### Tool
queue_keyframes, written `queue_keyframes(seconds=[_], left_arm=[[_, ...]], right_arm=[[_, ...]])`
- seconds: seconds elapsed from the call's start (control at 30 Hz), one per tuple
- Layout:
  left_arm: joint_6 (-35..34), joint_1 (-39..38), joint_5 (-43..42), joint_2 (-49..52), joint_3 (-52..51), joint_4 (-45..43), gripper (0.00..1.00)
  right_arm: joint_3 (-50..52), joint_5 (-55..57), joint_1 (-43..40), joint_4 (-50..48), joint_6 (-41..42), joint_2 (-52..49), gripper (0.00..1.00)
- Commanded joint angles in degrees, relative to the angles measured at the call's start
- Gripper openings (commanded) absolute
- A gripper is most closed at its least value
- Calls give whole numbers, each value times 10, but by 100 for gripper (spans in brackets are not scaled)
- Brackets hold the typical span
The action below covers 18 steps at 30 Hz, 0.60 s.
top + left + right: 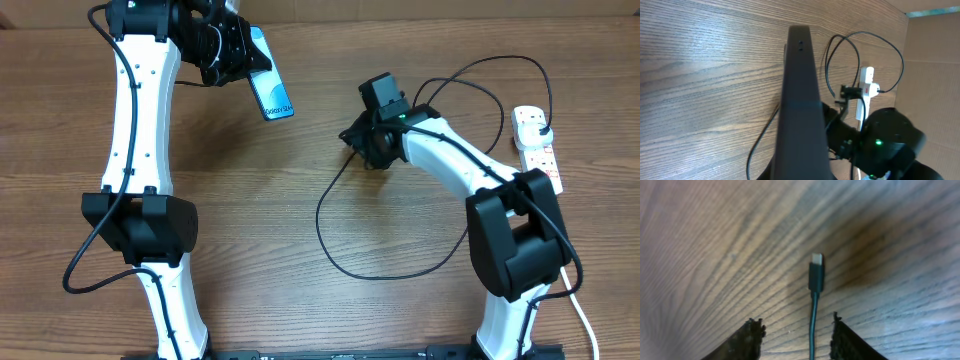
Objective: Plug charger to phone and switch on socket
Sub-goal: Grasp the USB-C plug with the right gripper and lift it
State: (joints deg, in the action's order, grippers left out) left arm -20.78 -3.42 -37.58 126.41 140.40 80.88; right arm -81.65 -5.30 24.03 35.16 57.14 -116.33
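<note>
**Charger not gripped yet, phone in the air: miss and slip risks**

Main risk is a bad pinch. The charger (pixel 813 315) is thin, and its connector tip (pixel 816 272) points away from the wrist camera, toward bare desk (pixel 250 220). If the fingers close too far back on the cable, the tip will probably droop and miss the phone's port. If they close off-centre, the cable can roll out.

Second risk is the phone (pixel 271 96). It is held off the desk near the far edge, left of centre, tilted, clamped around the middle of its length. A push from the connector could twist it in the grip.

Third risk is the slack. It loops mid-desk toward the near edge, then runs back to the socket (pixel 536 146) by the right edge. Lifting it could snag the right arm or tug the plug (pixel 541 127), which looks seated at the socket's far end.

Right gripper (pixel 797 325): fingers well apart, one on each side of the cable and touching neither as far as the wrist view shows. It holds nothing. I cannot tell whether the tip rests on the wood or sits just above it.

Left gripper (pixel 240 65): clamped on the phone. Its wrist view shows only the dark edge.
</note>
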Motion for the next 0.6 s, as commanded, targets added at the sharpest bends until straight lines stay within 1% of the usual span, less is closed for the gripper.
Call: queue_keyframes(seconds=[0.0,0.1,0.57], left_arm=[[11,-8,-8,-12,12,-1,4],[11,-9,-8,-12,12,-1,4],[11,-12,-8,-12,12,-1,4]], right_arm=[[-12,13,1,-4,19,-17,42],[-12,9,1,-3,29,-30,39],[4,1,2,-34,31,-38,39]])
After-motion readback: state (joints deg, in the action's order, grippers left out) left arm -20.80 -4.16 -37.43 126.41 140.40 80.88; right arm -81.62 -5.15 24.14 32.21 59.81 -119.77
